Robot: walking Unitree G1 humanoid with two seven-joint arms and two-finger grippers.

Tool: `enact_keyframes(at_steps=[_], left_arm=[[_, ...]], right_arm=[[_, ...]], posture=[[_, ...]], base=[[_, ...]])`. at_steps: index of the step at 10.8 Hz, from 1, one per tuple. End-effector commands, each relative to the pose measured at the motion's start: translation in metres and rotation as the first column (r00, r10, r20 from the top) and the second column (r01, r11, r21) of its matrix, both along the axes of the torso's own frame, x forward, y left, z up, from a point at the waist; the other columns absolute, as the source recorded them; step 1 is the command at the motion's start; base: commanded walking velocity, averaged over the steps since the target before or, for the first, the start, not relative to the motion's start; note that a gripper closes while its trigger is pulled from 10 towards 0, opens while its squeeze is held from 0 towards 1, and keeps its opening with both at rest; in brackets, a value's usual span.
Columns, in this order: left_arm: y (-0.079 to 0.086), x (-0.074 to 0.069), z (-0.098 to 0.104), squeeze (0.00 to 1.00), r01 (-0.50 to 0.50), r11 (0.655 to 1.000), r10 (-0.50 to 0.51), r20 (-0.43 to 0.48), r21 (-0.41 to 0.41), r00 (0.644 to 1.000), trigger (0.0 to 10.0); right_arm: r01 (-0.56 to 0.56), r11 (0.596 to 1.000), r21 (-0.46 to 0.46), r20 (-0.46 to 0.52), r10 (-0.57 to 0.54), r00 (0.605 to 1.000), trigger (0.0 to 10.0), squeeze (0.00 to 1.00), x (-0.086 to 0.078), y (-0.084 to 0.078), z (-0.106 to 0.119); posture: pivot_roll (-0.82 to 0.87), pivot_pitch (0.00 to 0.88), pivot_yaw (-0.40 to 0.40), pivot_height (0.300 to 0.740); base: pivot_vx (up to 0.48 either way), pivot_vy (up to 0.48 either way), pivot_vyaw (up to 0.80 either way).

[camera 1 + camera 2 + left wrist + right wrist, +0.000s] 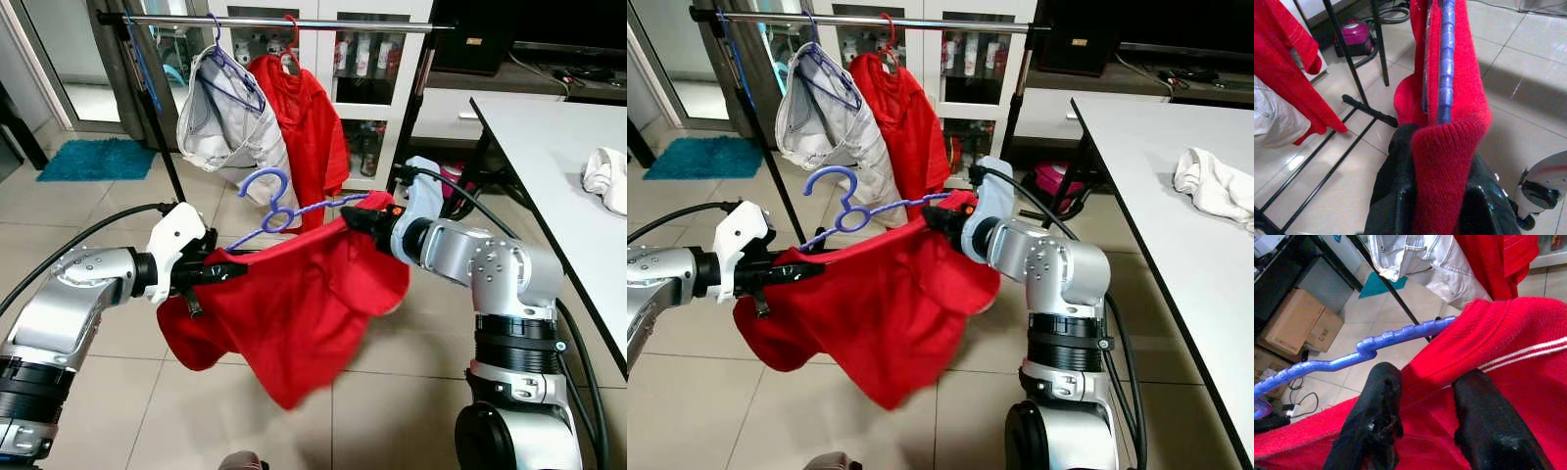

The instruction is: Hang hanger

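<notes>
- Across the middle of the frame, a purple hanger (279, 213) is held up in the air between the two arms, with a red shirt (294, 304) draped on it.
- Its long bar runs sideways and tilts, lower at the left and higher at the right.
- Its hook curls up toward the top of the frame.
- The left gripper (227, 270) is at the lower left end. Its black fingers (1388, 196) are squeezed on the red cloth over the bar.
- The right gripper (355, 217) is at the right end. Its fingers (1376, 416) are open at the red cloth just below the bar.
- At the top of the frame is a clothes rail (274, 20). A white garment (220, 122) and a second red shirt (313, 127) hang there.
- A white table (558, 166) is at the right edge.
</notes>
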State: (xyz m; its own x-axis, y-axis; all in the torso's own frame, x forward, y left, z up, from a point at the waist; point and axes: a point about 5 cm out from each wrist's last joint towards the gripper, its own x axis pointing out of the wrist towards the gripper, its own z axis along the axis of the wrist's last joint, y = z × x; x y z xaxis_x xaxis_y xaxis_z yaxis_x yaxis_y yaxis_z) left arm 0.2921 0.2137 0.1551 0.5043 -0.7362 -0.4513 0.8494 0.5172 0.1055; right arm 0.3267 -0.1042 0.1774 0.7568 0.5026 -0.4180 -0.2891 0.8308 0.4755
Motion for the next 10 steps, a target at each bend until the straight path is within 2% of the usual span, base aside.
enact_keyframes(at_steps=[1,10], left_arm=[[-0.0038,0.0001,0.009,0.0,0.027,0.999,-0.027,0.034,-0.018,0.999,0.0],[0.0005,-0.0019,0.0075,0.0,0.004,1.0,-0.003,0.017,-0.011,1.0,0.0]], right_arm=[[0.001,1.0,0.006,-0.001,-0.001,1.0,0.0,0.0,0.0023,0.0006,0.0035],[0.003,1.0,0.029,0.036,-0.005,0.999,0.0,0.0,0.0078,0.004,0.0052]], posture=[[0.01,0.0,0.015,0.74],[0.02,0.0,0.006,0.74]], base=[[0.0,0.0,0.0],[0.0,0.0,0.0]])
